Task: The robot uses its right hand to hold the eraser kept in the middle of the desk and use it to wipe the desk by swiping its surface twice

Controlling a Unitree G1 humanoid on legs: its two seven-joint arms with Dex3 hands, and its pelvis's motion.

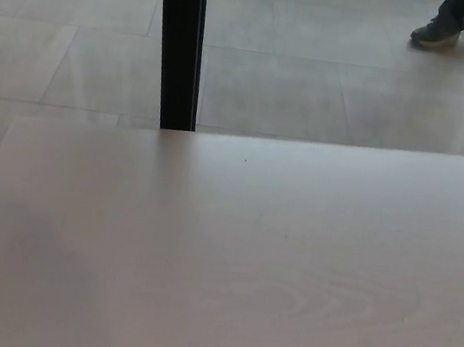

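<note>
The head view shows neither of the robot's hands, so whether their fingers are apart or together cannot be told. The eraser is nowhere to be seen either, and its place cannot be told. From the left, the pale desk fills the lower part of the picture, with a faint grain and a soft shadow over its near left corner. Behind its far edge a black post stands upright on the grey tiled floor. At the far upper right a person's shoe rests on the tiles
</note>
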